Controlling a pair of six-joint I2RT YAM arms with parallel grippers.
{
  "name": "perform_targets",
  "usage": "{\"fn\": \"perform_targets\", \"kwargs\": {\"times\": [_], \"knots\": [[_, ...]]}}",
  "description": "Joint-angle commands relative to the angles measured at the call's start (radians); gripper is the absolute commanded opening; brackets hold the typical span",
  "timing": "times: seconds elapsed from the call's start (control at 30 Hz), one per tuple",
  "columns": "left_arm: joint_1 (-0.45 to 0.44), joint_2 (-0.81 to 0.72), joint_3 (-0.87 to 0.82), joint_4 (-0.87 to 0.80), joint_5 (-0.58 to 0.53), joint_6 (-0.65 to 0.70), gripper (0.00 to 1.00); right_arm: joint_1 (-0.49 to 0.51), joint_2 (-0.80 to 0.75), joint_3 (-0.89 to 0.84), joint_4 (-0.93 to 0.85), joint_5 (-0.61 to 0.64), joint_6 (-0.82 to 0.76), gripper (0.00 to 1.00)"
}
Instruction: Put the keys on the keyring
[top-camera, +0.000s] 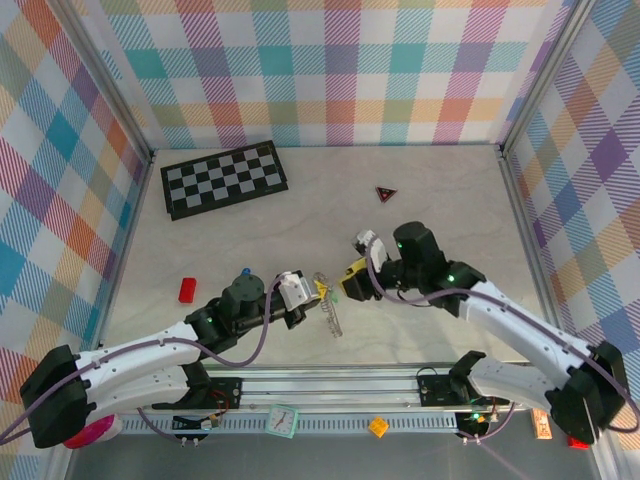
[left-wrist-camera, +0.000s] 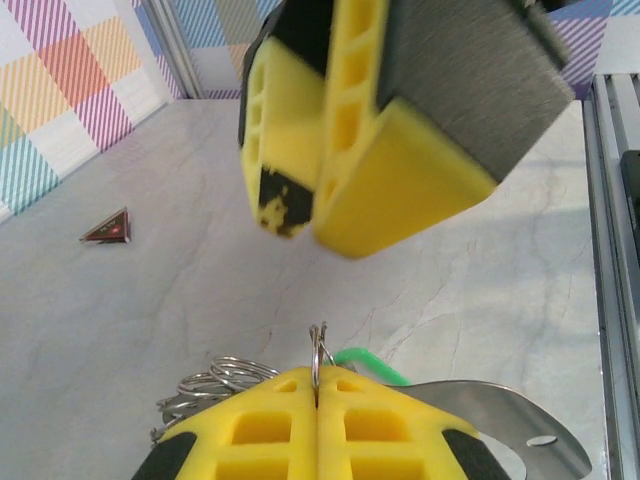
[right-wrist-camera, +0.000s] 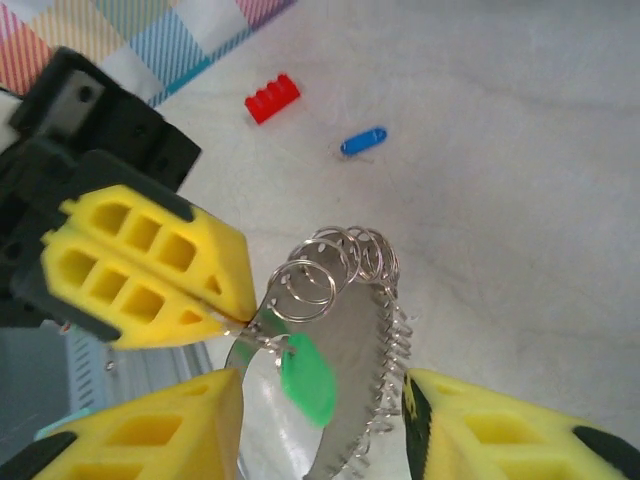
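1. A pale marbled table (top-camera: 450, 220) is sitting inside plaid-patterned walls, with a checkerboard (top-camera: 225, 178) lying at its far left.
2. A red brick (top-camera: 187, 289) is lying toward the left, and the blue key (top-camera: 245, 271) is resting loose on the table just right of it, behind the left arm and well apart from both grippers.
3. The left gripper (top-camera: 311, 294) is clenching its yellow fingers (left-wrist-camera: 262, 432) together on a thin wire loop of the keyring (right-wrist-camera: 350, 330).
4. The keyring is hanging from that grip, its silvery band and coiled edge reaching toward the right gripper (right-wrist-camera: 320, 385). The green key (right-wrist-camera: 307, 375) is showing against the band, just beside the pinched loop.
5. The right gripper is standing released, its jaws spread to either side of the keyring's band and the green key; whether they are touching it I cannot tell.
6. A small dark triangle (top-camera: 386, 193) is lying farther back on the right.
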Motion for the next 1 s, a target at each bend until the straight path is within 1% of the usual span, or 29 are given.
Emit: {"fn": "perform_targets", "kwargs": {"times": [0.0,0.07,0.13,0.27,0.47,0.6,0.77,0.87,0.97], "knots": [[0.0,-0.009,-0.021,0.157,0.046,-0.046,0.0,0.007,-0.073,-0.116,0.223,-0.034,-0.156,0.48],[0.006,-0.015,-0.033,0.172,0.067,-0.056,0.0,0.025,-0.088,-0.171,0.296,-0.051,-0.231,0.48],[0.016,-0.022,-0.043,0.187,0.087,-0.07,0.0,0.046,-0.073,-0.171,0.288,-0.041,-0.273,0.48],[0.027,-0.02,-0.06,0.226,0.121,-0.087,0.0,0.08,-0.007,-0.141,0.239,-0.041,-0.287,0.47],[0.031,-0.008,-0.054,0.226,0.131,-0.098,0.0,0.108,0.034,-0.145,0.284,-0.031,-0.263,0.48],[0.031,-0.008,-0.056,0.227,0.134,-0.102,0.0,0.115,0.041,-0.147,0.303,-0.011,-0.249,0.45],[0.031,-0.008,-0.054,0.222,0.128,-0.105,0.0,0.119,0.044,-0.145,0.325,-0.021,-0.237,0.37],[0.031,-0.008,-0.054,0.224,0.125,-0.106,0.0,0.12,0.048,-0.143,0.323,-0.027,-0.236,0.29],[0.031,-0.009,-0.053,0.225,0.123,-0.108,0.0,0.123,0.052,-0.14,0.312,-0.023,-0.237,0.18]]}}
